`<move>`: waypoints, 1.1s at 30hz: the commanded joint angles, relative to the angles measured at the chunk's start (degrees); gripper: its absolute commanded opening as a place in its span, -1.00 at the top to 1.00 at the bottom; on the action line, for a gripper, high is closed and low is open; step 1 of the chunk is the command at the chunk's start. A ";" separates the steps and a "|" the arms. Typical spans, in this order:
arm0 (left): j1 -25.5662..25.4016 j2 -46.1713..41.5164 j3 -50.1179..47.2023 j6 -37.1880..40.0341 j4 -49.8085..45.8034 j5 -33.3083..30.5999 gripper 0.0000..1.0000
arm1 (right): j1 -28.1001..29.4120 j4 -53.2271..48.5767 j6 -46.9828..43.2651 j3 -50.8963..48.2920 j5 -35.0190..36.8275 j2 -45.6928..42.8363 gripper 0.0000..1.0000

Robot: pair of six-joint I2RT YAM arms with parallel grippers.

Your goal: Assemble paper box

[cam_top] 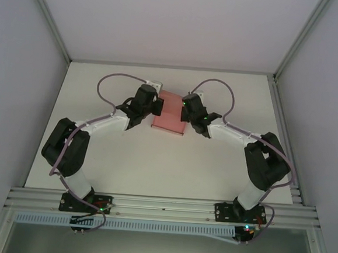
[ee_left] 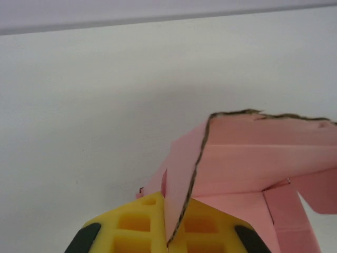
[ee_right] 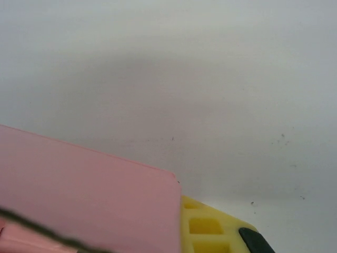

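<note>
- While both arms reach toward the far middle of the white worktop (cam_top: pixel 153 172), the paper box (cam_top: pixel 168 116) lies between their tips, a pink card piece only partly folded.
- The left fingers (ee_left: pixel 138 231) are pressed together on a raised panel of the paper box, its rough cut edge running down between the two yellow pads.
- Beyond it a wall stands upright, with a loose flap (ee_left: pixel 292 221) hanging at the right.
- The right fingers (ee_right: pixel 206 227) are closed; a flat pink panel lies tight against the one yellow finger in view and hides the other, so they seem to pinch the box's right side.
- From above, the box's left edge meets the left fingers and its right edge the right fingers; whether it rests on the worktop I cannot tell.
</note>
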 commanded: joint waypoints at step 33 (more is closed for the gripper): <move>-10.94 -9.03 -28.74 -10.63 23.08 -3.11 1.00 | 12.73 24.49 2.18 -20.27 12.89 -3.87 1.00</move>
